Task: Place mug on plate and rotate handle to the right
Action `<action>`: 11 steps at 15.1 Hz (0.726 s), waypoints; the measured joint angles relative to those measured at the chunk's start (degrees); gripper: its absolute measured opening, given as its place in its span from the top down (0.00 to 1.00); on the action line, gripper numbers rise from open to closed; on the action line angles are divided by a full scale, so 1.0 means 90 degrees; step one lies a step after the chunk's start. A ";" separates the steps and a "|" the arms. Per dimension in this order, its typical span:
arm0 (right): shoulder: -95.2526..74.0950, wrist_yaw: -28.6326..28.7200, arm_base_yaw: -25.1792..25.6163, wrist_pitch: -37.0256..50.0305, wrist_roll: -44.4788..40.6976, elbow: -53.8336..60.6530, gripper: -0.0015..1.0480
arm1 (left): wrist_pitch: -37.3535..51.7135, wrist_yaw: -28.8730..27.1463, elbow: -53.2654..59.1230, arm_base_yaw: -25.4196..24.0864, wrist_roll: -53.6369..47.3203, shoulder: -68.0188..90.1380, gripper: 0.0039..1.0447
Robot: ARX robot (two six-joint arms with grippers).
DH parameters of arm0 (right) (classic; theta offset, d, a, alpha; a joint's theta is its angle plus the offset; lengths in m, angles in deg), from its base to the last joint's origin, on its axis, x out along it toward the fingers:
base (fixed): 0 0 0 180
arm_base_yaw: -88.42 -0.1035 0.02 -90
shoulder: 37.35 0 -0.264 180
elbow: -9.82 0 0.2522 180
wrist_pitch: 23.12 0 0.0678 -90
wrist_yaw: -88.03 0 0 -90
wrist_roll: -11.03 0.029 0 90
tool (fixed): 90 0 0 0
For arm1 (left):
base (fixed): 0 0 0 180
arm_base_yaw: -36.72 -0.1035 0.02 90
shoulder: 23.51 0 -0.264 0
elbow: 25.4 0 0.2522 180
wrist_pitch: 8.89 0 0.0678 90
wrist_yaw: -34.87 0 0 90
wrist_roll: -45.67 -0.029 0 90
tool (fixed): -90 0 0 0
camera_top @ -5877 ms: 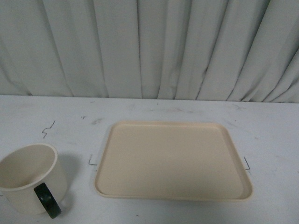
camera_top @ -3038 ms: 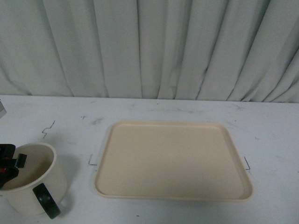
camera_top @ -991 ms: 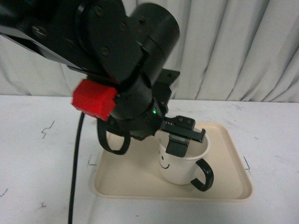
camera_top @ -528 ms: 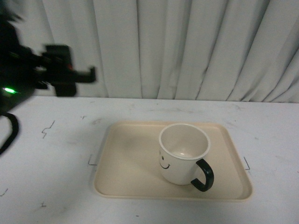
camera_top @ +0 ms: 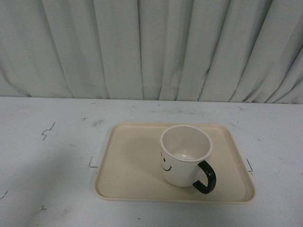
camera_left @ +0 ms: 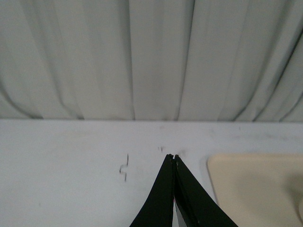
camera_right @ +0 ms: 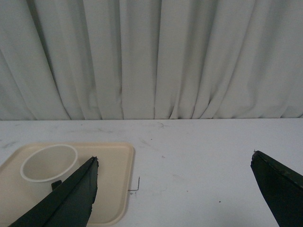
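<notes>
The cream-white mug (camera_top: pixel 183 158) with a black smiley face stands upright on the beige plate (camera_top: pixel 128 175), right of its middle. Its black handle (camera_top: pixel 206 178) points to the front right. Neither gripper shows in the front view. In the left wrist view my left gripper (camera_left: pixel 173 156) is shut and empty above the white table, with a corner of the plate (camera_left: pixel 246 184) beside it. In the right wrist view my right gripper (camera_right: pixel 174 158) is open and empty; the mug (camera_right: pixel 47 168) and the plate (camera_right: pixel 113 189) lie behind one black finger (camera_right: pixel 71 198).
A white table (camera_top: pixel 47 156) carries the plate, with small black corner marks (camera_top: pixel 92 163) beside it. A grey pleated curtain (camera_top: pixel 151 47) hangs along the table's far edge.
The left arm carried the mug from the table's front left onto the plate, let go, drew back to the left and left the front view. The mug stays put.
</notes>
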 joint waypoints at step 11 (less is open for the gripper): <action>0.0000 0.0000 0.0000 0.0000 0.0000 0.0000 0.06 | -0.2999 0.0942 0.0697 -0.0923 -0.0002 -0.3954 0.99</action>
